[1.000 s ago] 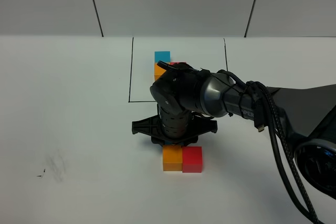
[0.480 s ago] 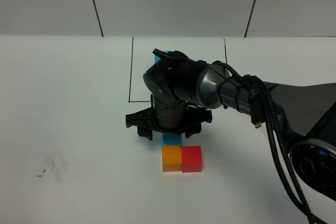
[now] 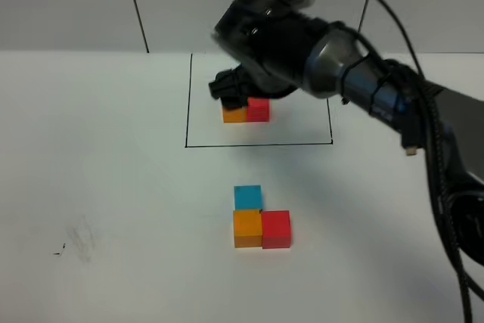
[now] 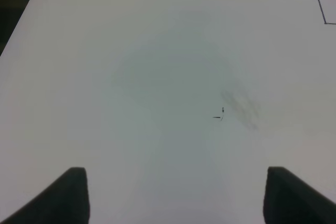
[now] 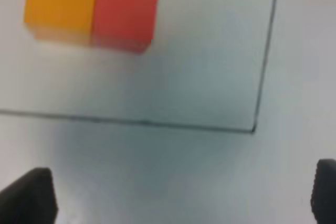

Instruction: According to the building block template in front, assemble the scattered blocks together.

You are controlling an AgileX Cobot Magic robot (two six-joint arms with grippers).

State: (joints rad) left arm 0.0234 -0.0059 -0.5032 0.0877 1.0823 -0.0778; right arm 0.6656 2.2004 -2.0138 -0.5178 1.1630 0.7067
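Near the table's front, a blue block point(image 3: 247, 197) sits flush behind an orange block point(image 3: 247, 228), with a red block point(image 3: 277, 229) to the orange one's right. The template's orange block point(image 3: 234, 115) and red block point(image 3: 258, 110) stand inside the black outlined square; they also show in the right wrist view as orange point(image 5: 60, 6) and red point(image 5: 126, 11). The template's blue block is hidden behind my right arm. My right gripper point(image 3: 234, 90) hangs high over the template, open and empty point(image 5: 176, 203). My left gripper point(image 4: 176, 198) is open and empty over bare table.
A black square outline point(image 3: 186, 144) marks the template area at the back of the white table. A faint grey smudge point(image 3: 79, 236) lies at the front left and shows in the left wrist view point(image 4: 241, 106). My right arm's cables point(image 3: 423, 134) hang at the right.
My right gripper has let go of the blue block behind the orange one, then risen and moved back over the template. The left arm has not visibly moved.
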